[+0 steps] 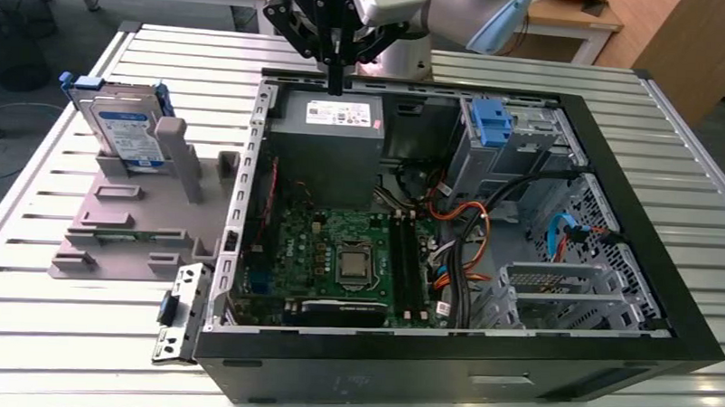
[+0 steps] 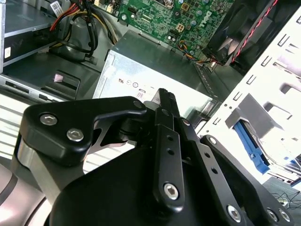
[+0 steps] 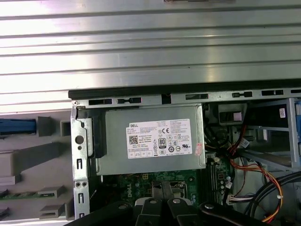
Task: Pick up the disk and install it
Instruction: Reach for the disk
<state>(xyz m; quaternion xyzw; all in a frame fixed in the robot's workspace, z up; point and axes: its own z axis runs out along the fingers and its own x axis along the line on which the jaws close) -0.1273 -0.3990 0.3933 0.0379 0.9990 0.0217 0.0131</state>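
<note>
Task barely begun, as I judge it: nothing picked, nothing installed. The disk stands on edge in the grey holder at the upper left of the exterior view, outside the open computer case and well apart from my gripper. Gripper hangs at top centre of that view, just above the power-supply box, fingers clenched together on nothing; both wrist views show the same pinched tips over the box's sticker. Pick-up and seating in the case both remain. A bare blue bracket sits in the bay at the case's upper right, no drive in it. Disk itself: flat silver slab, white-and-blue label facing the camera, blue carrier framing its edges and poking out at both top corners. Holder rests on the slatted metal bench.
</note>
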